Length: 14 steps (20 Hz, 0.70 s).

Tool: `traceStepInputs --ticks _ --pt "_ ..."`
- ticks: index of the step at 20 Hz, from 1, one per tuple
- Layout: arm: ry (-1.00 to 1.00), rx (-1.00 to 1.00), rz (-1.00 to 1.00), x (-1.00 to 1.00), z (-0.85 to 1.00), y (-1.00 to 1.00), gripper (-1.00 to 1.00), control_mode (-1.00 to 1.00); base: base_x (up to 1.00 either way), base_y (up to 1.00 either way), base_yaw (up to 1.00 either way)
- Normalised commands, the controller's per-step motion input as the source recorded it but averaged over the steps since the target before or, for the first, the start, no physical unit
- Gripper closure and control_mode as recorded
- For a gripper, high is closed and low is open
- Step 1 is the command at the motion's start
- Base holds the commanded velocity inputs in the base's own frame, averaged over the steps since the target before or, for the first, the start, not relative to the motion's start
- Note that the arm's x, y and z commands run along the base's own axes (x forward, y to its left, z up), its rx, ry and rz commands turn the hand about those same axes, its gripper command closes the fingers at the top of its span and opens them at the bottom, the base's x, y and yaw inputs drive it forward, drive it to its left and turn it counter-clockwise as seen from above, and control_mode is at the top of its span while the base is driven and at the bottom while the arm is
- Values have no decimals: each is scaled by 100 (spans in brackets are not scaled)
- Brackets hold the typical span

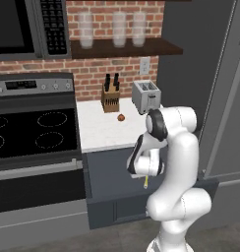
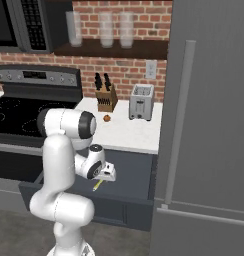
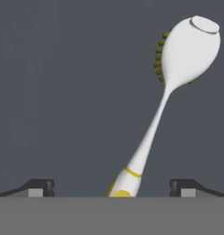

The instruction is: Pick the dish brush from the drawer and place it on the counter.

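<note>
The dish brush (image 3: 148, 132) lies on the dark floor of the open drawer (image 2: 131, 172), white round head up right in the hand view, yellow-banded handle end at the bottom between my fingertips. My gripper (image 3: 111, 188) hangs open just above it, one fingertip on each side of the handle end, nothing held. From the base views the brush shows as a small yellow stick (image 1: 145, 182) (image 2: 96, 186) just under the gripper (image 2: 107, 176), inside the pulled-out drawer (image 1: 112, 172). The white counter (image 1: 100, 132) (image 2: 136, 134) runs right above the drawer.
On the counter stand a knife block (image 1: 110, 98), a toaster (image 1: 146, 96) and a small round brown item (image 1: 121, 117). The stove (image 1: 33, 133) borders it on the left, the tall grey fridge (image 2: 209, 125) on the right.
</note>
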Motion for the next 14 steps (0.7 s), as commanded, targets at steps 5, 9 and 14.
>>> traceStepInputs --ticks 5,9,14 --pt "0 0 0 0 -18 0 -100 -100 0 0 0" --pt "0 0 0 0 -17 0 -100 -100 0 0 0" --pt "0 0 0 0 -14 0 100 -100 0 0 0"
